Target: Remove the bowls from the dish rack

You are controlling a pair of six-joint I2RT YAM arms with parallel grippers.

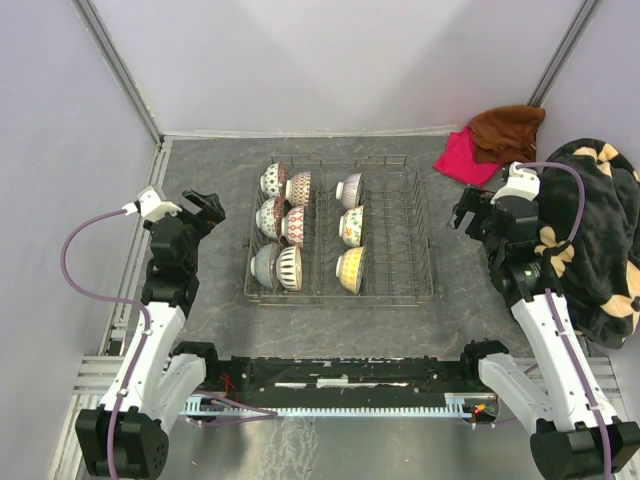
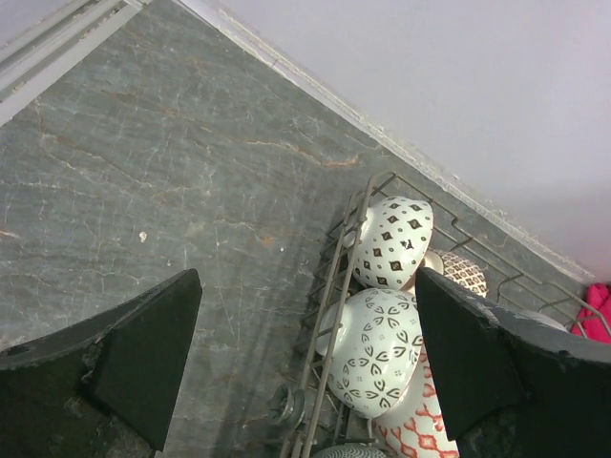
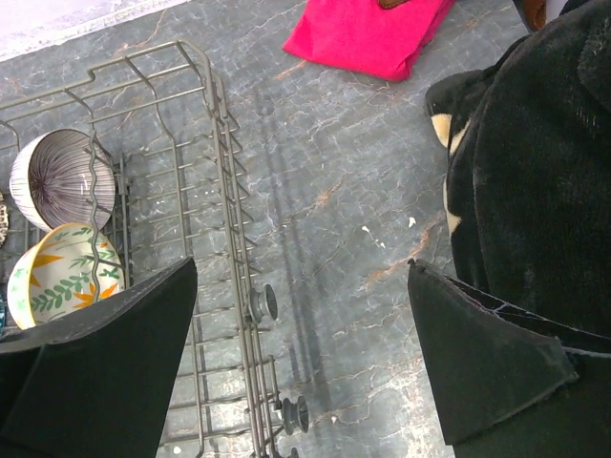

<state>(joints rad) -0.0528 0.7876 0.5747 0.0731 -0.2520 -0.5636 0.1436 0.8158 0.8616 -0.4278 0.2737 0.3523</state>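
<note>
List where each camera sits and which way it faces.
Top external: above, behind the robot, looking down on dish rack, bowls, both arms.
Left wrist: on left arm, facing the rack's left edge; open left gripper shows.
Right wrist: on right arm, facing the rack's right side, pink cloth; open right gripper shows.
Shared: striped bowl, top and right wrist.

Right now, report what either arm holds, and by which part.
Nothing is held. The left gripper and right gripper both have open, empty jaws.
</note>
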